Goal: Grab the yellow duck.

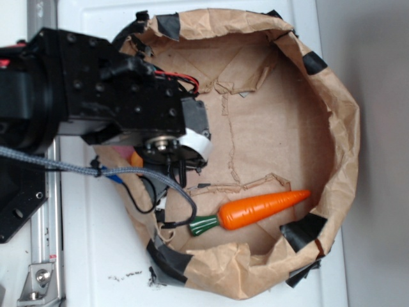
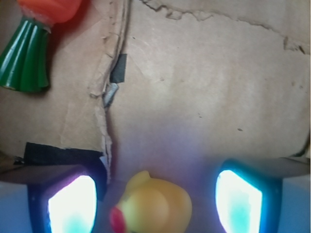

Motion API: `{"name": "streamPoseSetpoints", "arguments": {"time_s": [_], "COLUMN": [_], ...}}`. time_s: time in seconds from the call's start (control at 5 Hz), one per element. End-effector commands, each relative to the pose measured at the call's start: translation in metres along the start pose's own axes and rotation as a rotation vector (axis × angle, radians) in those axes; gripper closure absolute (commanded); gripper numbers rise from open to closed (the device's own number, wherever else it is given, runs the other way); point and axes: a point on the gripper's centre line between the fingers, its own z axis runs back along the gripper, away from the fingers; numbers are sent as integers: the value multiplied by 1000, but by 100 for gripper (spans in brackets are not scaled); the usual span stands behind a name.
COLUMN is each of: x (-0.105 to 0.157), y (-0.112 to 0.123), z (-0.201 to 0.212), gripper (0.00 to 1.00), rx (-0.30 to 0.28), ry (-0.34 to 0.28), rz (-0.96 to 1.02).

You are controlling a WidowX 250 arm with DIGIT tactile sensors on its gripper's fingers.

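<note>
In the wrist view the yellow duck (image 2: 153, 206) lies on the brown paper floor, its red beak pointing left. It sits between the two lit fingers of my gripper (image 2: 156, 201), which is open, with a gap on each side of the toy. The left finger (image 2: 73, 204) is nearer the duck than the right finger (image 2: 240, 199). In the exterior view my black arm (image 1: 128, 96) reaches over the left side of the paper nest and covers the fingers and nearly all of the duck.
A long orange carrot (image 1: 262, 208) with a green stem (image 2: 24, 58) lies near the nest's front wall. The crumpled brown paper wall (image 1: 345, 128), patched with black tape, rings the floor. Cables (image 1: 147, 185) hang under the wrist. A torn paper seam (image 2: 104, 107) runs beside the left finger.
</note>
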Motion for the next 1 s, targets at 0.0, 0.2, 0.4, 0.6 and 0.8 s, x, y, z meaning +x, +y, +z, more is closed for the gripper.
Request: {"name": "streamPoseSetpoints", "arguments": {"time_s": [0.0, 0.2, 0.4, 0.6, 0.8], "x": [-3, -6, -6, -9, -11], "y": [24, 27, 27, 33, 37], "z": [26, 23, 18, 19, 19], "gripper": [0, 0, 0, 0, 0], "rx": [36, 46, 68, 64, 70], "ry": [-66, -39, -12, -4, -1], "rz": [97, 103, 112, 134, 150]}}
